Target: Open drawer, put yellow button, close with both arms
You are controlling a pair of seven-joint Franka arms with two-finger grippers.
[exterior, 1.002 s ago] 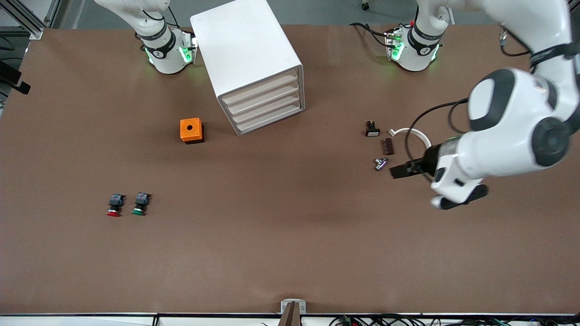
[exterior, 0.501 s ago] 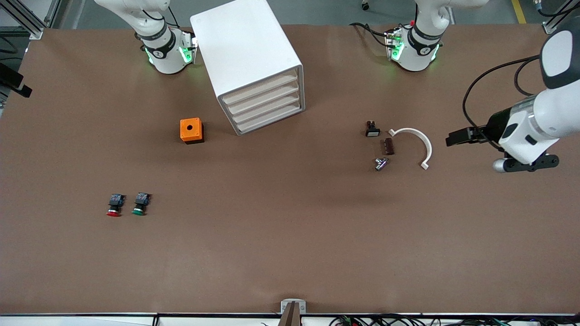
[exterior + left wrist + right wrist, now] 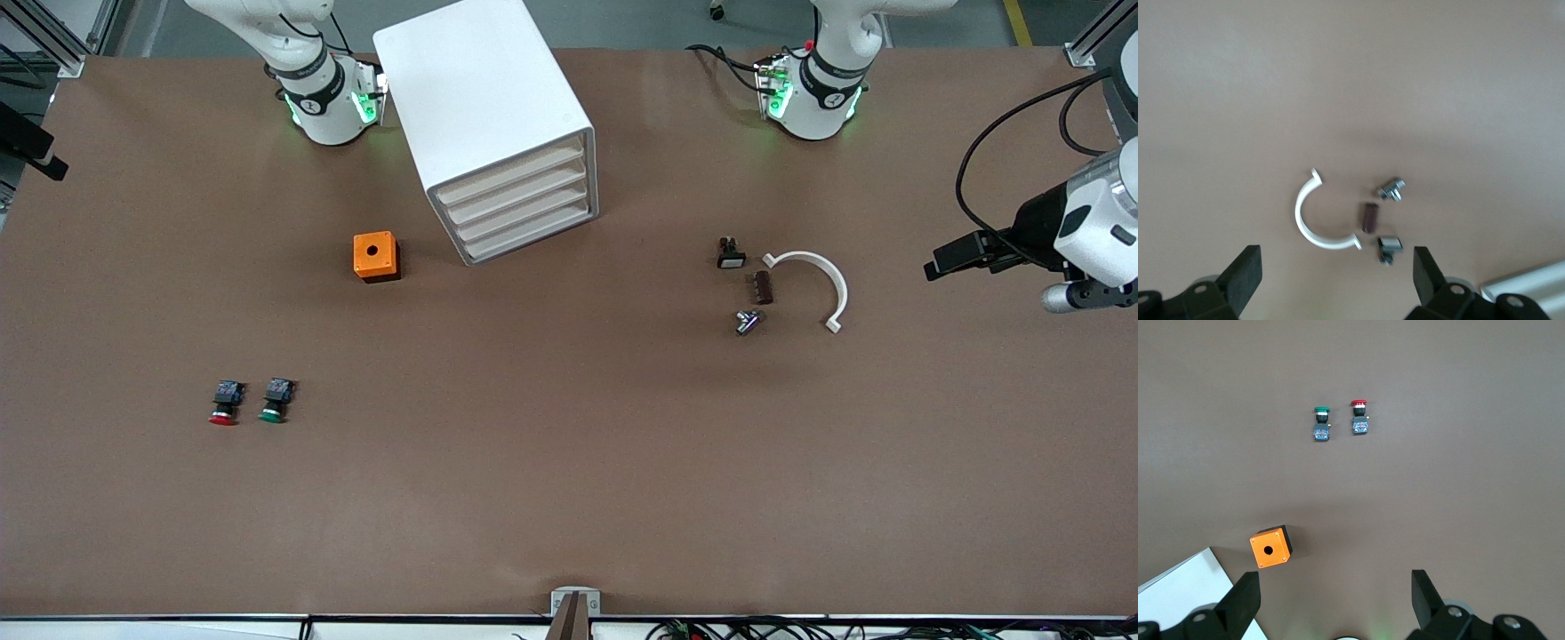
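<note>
The white cabinet (image 3: 480,98) stands near the robots' bases, and its corner shows in the right wrist view (image 3: 1185,587). Its topmost drawer (image 3: 511,171) is shut, like the three below it. The yellow button shows in no view. My left gripper (image 3: 938,264) is open and empty, up over bare table at the left arm's end; its wrist view shows the fingers wide apart (image 3: 1336,257). My right gripper is just at the left edge of the front view. In its wrist view (image 3: 1333,587) it is open and empty, high over the table beside the cabinet.
An orange box (image 3: 375,256) with a hole sits beside the cabinet. A red-capped button (image 3: 223,404) and a green-capped button (image 3: 276,402) lie nearer the camera. A white curved clamp (image 3: 822,276), a brown piece (image 3: 762,287), a metal piece (image 3: 747,321) and a black switch (image 3: 731,253) lie toward the left arm's end.
My left arm has drawn away from the small parts toward its end of the table, uncovering the white clamp. The gripper stays open. Nothing on the table moved.
</note>
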